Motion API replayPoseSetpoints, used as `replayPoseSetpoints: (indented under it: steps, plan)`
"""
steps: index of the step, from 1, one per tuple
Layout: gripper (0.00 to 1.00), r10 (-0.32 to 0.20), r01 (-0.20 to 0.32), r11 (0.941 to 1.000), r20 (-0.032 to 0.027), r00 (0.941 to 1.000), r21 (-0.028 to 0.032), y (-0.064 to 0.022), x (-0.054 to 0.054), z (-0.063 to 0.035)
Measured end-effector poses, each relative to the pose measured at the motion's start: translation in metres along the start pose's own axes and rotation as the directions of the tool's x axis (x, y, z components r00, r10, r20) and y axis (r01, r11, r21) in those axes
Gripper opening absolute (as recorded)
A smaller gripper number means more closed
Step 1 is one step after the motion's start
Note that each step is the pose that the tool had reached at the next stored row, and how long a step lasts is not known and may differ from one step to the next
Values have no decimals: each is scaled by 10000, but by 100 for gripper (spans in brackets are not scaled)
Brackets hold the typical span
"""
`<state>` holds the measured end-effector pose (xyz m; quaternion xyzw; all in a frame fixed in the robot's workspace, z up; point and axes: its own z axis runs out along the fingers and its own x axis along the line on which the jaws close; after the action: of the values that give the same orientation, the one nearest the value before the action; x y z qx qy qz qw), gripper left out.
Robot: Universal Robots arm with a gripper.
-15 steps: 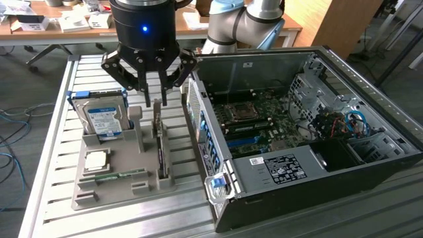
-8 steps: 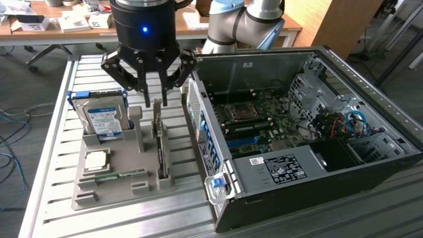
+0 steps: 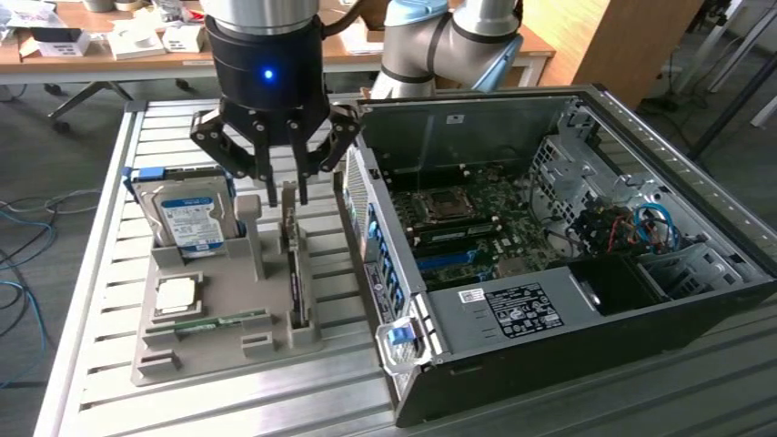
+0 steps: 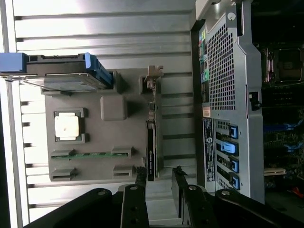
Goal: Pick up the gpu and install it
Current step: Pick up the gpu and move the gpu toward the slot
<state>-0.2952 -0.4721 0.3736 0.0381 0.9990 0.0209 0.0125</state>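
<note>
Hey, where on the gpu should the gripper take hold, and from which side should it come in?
Take the gpu by its upper long edge, coming straight down, one finger on each flat face. It stands on edge in a slot of the grey holder, so only the top is free. The open gripper hangs above it.

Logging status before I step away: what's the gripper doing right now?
The gripper is open, holding nothing, over the thin dark grey-black expansion card standing on edge in the grey tray.
</note>
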Motion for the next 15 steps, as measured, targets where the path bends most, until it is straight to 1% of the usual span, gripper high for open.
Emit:
replayPoseSetpoints:
  steps: [15]
  plan:
    - [36, 0, 0, 10000, 0, 10000, 1, -12, 6, 272]
